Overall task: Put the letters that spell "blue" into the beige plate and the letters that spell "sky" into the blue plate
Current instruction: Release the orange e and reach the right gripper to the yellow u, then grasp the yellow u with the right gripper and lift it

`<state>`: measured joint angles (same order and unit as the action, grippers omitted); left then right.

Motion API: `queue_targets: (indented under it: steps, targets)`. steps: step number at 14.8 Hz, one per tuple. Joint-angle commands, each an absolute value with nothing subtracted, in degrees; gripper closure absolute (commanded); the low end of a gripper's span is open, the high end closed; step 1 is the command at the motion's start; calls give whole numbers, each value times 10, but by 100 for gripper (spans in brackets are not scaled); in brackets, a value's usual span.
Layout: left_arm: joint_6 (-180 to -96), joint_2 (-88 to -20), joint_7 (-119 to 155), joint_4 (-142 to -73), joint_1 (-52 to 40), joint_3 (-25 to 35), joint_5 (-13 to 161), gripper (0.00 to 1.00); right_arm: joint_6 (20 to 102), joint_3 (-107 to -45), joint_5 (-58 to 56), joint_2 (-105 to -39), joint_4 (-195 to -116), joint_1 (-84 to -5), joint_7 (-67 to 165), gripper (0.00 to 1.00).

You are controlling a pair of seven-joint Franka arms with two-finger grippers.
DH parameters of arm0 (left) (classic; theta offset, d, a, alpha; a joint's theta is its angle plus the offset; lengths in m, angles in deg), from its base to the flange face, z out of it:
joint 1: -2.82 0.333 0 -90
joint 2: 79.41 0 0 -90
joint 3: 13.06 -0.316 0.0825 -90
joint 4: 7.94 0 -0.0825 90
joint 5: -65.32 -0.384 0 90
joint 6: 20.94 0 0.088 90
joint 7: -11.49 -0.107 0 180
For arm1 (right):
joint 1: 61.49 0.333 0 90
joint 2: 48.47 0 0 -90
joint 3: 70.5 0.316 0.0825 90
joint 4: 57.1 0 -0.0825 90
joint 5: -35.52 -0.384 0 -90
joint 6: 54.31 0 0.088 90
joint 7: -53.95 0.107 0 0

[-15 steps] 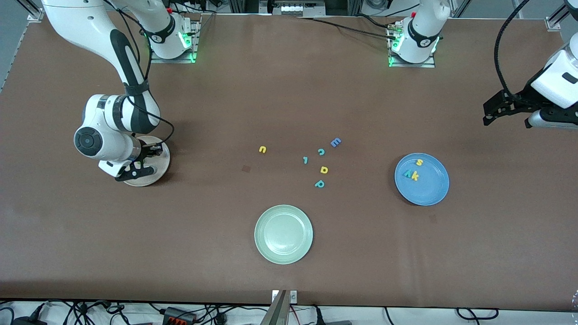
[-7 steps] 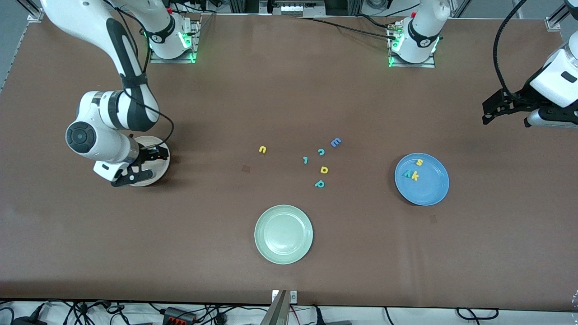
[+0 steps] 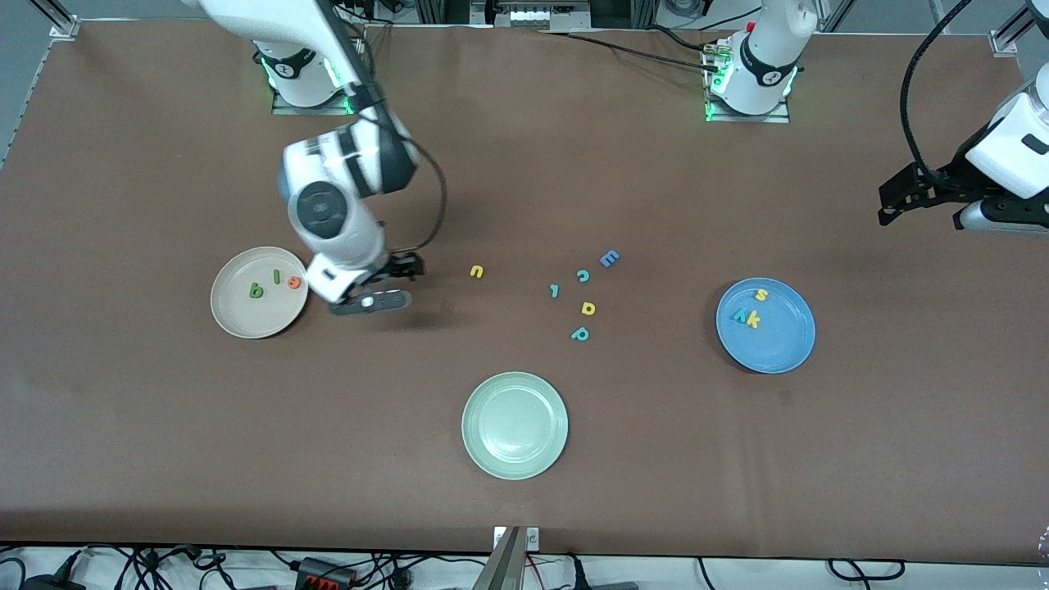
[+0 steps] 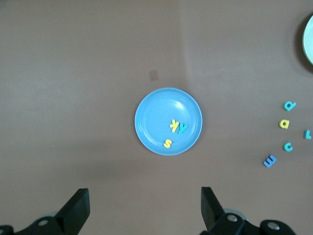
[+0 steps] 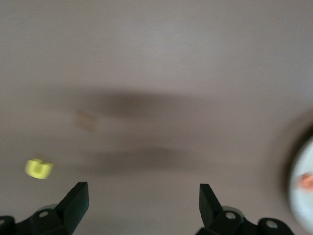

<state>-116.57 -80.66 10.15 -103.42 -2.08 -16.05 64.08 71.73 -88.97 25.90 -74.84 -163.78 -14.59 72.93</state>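
Note:
The beige plate (image 3: 246, 315) holds the dark green b (image 3: 256, 290), green l (image 3: 277, 278) and orange e (image 3: 294, 283). My right gripper (image 3: 393, 284) hangs open and empty over bare table between that plate and the yellow u (image 3: 477, 271). In the right wrist view the u (image 5: 39, 168) lies off to one side of the right gripper (image 5: 142, 203). The blue plate (image 3: 778, 344) carries the yellow s (image 3: 761, 295), teal y (image 3: 740, 315) and yellow k (image 3: 753, 319). My left gripper (image 3: 887, 205) waits open, high at the left arm's end of the table, with the blue plate (image 4: 156, 112) in its wrist view.
Loose letters lie mid-table: blue m (image 3: 609, 259), teal c (image 3: 583, 275), teal l (image 3: 555, 290), yellow a (image 3: 588, 308), teal p (image 3: 580, 333). A pale green plate (image 3: 515, 447) sits nearer the front camera than they do.
My right arm swung away from over the beige plate toward the yellow u, uncovering the b, l and e in the plate. The left arm stayed put.

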Motion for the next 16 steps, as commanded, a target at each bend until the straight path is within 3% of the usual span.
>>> queue_targets:
  steps: [1,5,10,12,16]
  targets:
    - [-1152,-815,90,-1039,-21,-160,641,0,737,-897,216,-797,-1605,-99,814,0]
    - [-1152,-815,89,-1039,-21,-159,646,0,796,-897,197,-840,-1599,-52,906,0]
    - [-1152,-814,90,-1038,-21,-159,647,0,798,-897,186,-873,-1573,-43,936,0]
    - [-1152,-814,90,-1038,-21,-159,647,0,798,-897,161,-886,-1567,-40,935,13]
    - [-1152,-814,90,-1038,-21,-160,647,0,795,-897,157,-893,-1566,-31,934,23]
